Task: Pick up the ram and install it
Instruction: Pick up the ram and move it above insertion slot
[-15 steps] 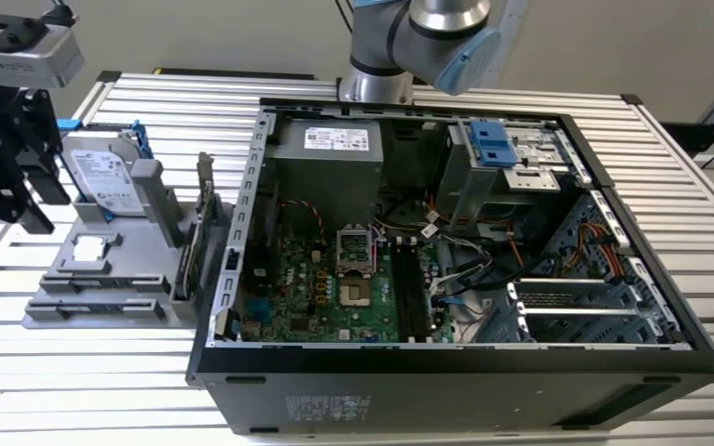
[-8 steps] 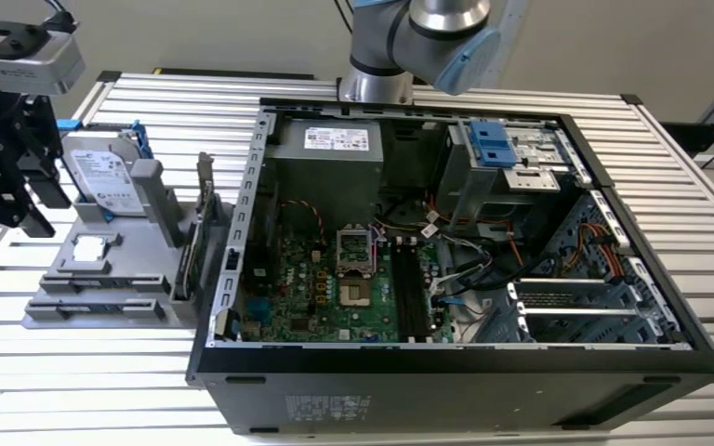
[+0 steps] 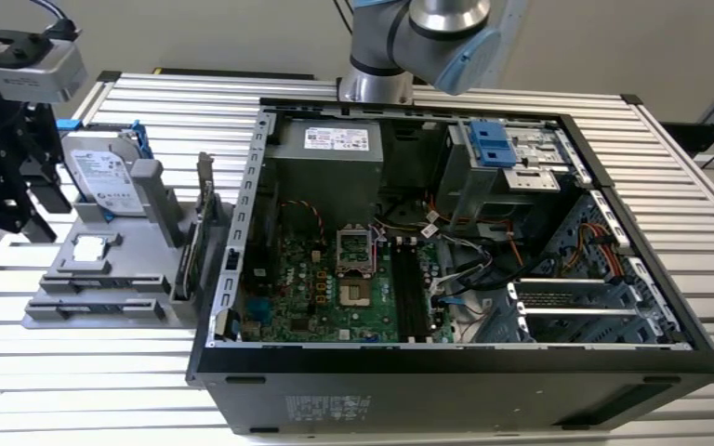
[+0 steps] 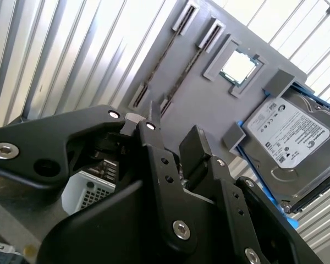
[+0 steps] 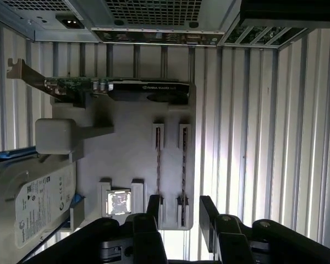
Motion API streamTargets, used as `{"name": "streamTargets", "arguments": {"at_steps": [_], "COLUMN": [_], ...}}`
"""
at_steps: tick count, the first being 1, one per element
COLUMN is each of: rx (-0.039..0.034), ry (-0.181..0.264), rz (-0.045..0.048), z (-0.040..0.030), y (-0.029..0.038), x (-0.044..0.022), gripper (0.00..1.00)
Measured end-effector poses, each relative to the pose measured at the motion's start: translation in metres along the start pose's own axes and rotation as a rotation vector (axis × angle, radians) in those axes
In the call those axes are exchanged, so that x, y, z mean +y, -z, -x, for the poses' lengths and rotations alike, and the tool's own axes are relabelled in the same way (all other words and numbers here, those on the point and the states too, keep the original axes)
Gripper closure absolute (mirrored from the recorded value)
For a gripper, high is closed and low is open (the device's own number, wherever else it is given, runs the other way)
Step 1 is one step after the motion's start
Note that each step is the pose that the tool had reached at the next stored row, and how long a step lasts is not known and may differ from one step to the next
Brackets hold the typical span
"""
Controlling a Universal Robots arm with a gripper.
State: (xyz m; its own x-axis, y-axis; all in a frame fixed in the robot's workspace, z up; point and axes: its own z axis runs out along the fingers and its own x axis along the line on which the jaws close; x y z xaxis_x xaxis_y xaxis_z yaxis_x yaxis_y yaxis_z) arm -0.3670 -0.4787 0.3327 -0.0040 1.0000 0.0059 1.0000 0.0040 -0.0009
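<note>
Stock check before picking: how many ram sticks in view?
2, in the tray: one stick beside the CPU, the other just past it. More may hide in the case.

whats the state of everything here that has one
gripper: jaws open, holding nothing
ram: on edge in a holder slot, not gripped
computer case: side open
hard drive: propped in the holder
graphics card: upright in the holder
chip: flat in its holder pocket
</note>
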Motion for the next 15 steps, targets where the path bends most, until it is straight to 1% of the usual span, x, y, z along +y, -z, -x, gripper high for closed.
{"name": "streamTargets", "arguments": {"at_steps": [15], "rx": [-0.0001], "ry": [0.011], "rz": [-0.0010], "z": [0.0026], "y": [-0.0068], "x": [0.0000], "gripper": [0.00]}}
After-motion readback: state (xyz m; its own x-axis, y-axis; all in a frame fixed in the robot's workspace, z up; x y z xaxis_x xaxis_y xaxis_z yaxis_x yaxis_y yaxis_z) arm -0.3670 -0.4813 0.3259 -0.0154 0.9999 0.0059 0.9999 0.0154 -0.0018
